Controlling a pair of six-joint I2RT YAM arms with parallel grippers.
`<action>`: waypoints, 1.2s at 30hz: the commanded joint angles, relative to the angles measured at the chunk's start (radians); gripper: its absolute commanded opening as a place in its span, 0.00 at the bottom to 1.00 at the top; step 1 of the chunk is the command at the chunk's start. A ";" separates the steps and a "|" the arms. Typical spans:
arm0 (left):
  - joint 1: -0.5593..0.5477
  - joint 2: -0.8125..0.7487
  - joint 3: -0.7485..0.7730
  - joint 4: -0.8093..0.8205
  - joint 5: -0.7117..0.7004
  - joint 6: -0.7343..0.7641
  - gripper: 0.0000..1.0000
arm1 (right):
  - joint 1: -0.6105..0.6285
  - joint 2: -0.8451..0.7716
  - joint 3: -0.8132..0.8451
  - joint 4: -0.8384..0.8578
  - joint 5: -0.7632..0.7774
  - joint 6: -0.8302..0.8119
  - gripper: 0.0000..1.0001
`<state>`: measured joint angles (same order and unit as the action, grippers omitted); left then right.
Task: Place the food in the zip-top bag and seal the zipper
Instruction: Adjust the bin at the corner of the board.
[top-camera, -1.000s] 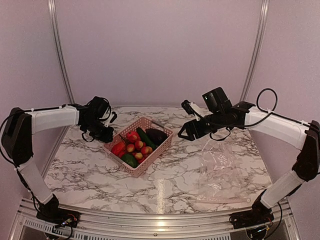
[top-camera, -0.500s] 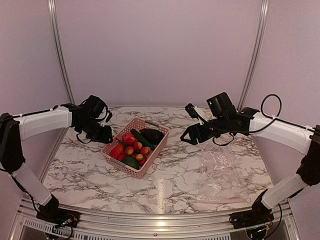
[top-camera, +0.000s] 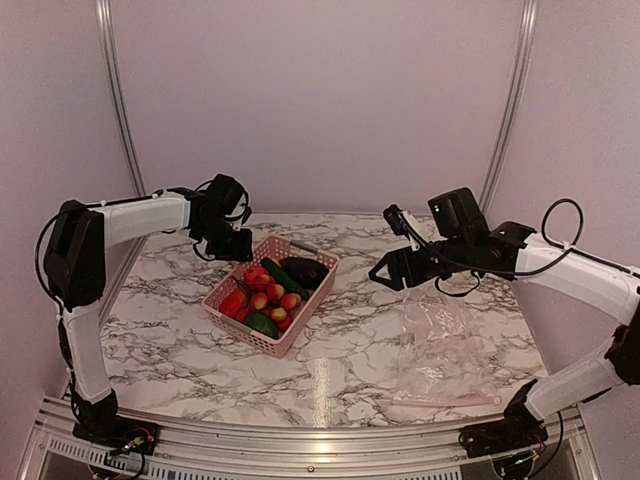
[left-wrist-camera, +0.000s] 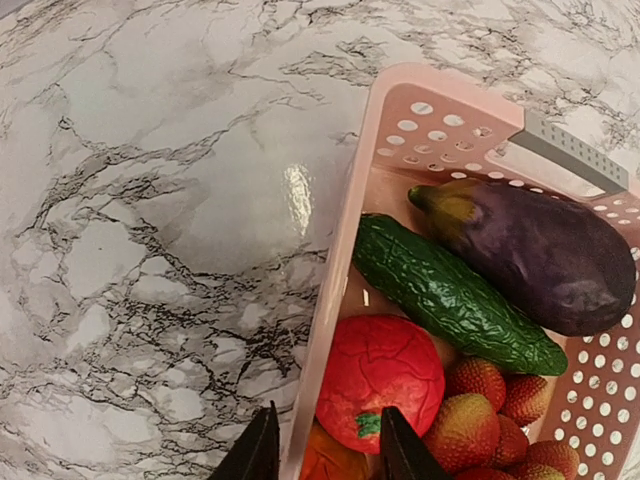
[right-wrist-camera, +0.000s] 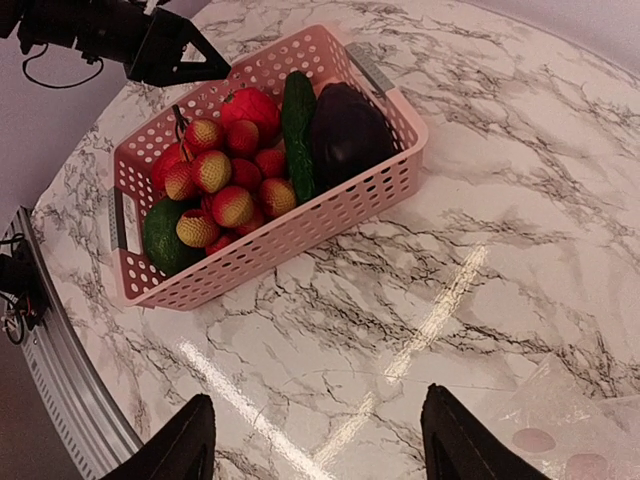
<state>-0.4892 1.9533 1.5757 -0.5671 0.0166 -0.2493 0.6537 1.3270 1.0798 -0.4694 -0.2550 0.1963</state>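
The food lies in a pink basket (top-camera: 238, 325): red and yellow-red pieces (top-camera: 265, 290), a green cucumber (top-camera: 283, 277) and a dark purple eggplant (top-camera: 308, 270). The clear zip-top bag (top-camera: 440, 340) lies flat at the right, its pale zipper (top-camera: 445, 400) along the near edge. My left gripper (top-camera: 243, 250) is open at the basket's far-left rim; in the left wrist view (left-wrist-camera: 325, 455) its fingers straddle the rim (left-wrist-camera: 345, 290) beside a red piece (left-wrist-camera: 380, 380). My right gripper (top-camera: 385, 272) is open and empty, above the table between basket and bag.
The right wrist view shows the basket (right-wrist-camera: 300, 235) ahead, the eggplant (right-wrist-camera: 345, 135), a dark green piece (right-wrist-camera: 165, 235) and a corner of the bag (right-wrist-camera: 590, 420). Bare marble lies under the right gripper (right-wrist-camera: 320, 445). Metal rail at the table's near edge (top-camera: 300, 440).
My left gripper has moved right to the basket's far-left rim. My right gripper has drifted slightly right. The basket slid a little left earlier and now lies still.
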 joint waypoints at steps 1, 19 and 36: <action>0.001 0.061 0.050 -0.056 -0.042 0.003 0.33 | 0.010 -0.039 -0.018 0.018 0.035 0.033 0.67; 0.003 -0.156 -0.232 -0.050 -0.089 0.022 0.02 | 0.010 -0.018 -0.059 0.017 0.021 0.026 0.68; 0.003 -0.562 -0.647 0.039 -0.102 -0.176 0.10 | 0.012 -0.083 -0.117 -0.091 -0.035 0.092 0.66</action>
<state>-0.4881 1.4158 0.9478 -0.5682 -0.0624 -0.4065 0.6540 1.2751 0.9657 -0.5102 -0.2684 0.2432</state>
